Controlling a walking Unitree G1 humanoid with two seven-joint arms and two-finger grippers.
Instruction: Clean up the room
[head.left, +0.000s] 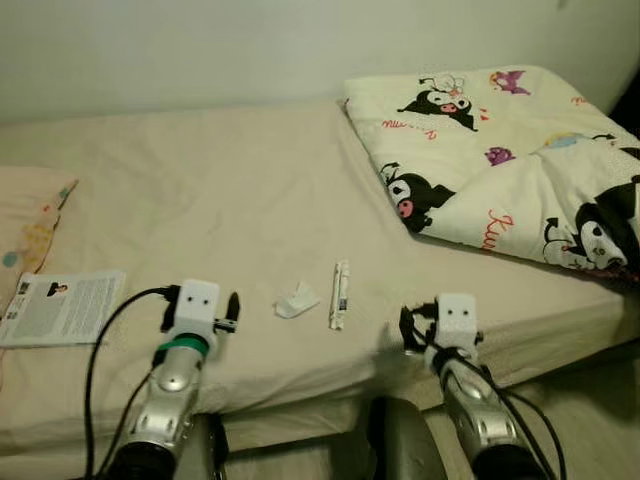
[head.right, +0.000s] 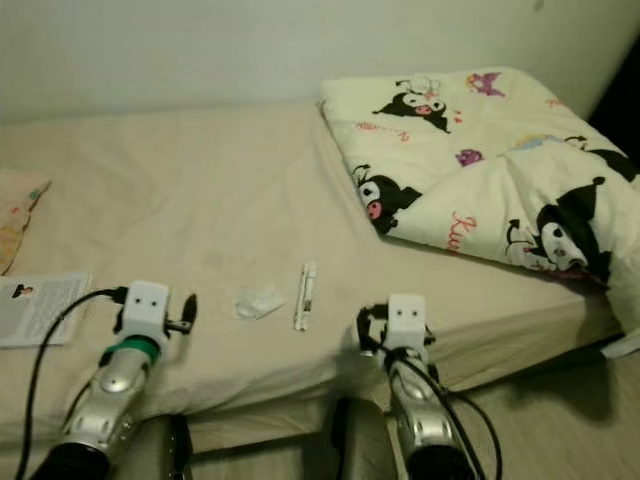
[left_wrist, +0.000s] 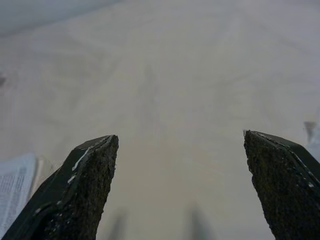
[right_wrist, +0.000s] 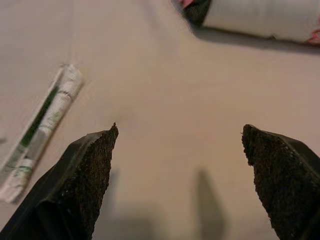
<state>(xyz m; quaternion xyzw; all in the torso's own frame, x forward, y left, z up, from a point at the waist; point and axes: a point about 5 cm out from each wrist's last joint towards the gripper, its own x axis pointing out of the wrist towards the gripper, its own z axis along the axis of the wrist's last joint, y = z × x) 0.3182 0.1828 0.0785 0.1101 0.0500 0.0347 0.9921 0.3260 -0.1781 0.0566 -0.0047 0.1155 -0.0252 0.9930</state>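
Beige sheet covers the bed (head.left: 230, 190) before us, with a pale wall behind it at the far side. Near the bed's near edge, about midway between our two arms, lies a crumpled white scrap (head.left: 297, 299), likely tissue or a wrapper, and just to its right, apart from it, a slim white tube or stick packet (head.left: 339, 294) with green print, lying lengthwise pointing away from us. We see the same packet in the right wrist view, resting flat on the sheet. Our left gripper (left_wrist: 180, 185) hovers over the sheet to the left of the scrap, its two black fingers (left_wrist: 85, 190) spread wide with nothing between them. Our right gripper (right_wrist: 180, 175) sits low over the near edge of the bed to the right of the packet, fingers (right_wrist: 75, 185) likewise spread apart and empty; faint finger shadows fall on the sheet below. Farther left, at the bed's left side, a printed leaflet (head.left: 62, 307) lies flat, and beyond it the corner of a pale patterned pillow (head.left: 30, 225). On the far right a folded cream quilt (head.left: 500, 150) with black-and-white cartoon figures is heaped on the bed. Floor (head.right: 560, 430) shows at near right, below the mattress edge.
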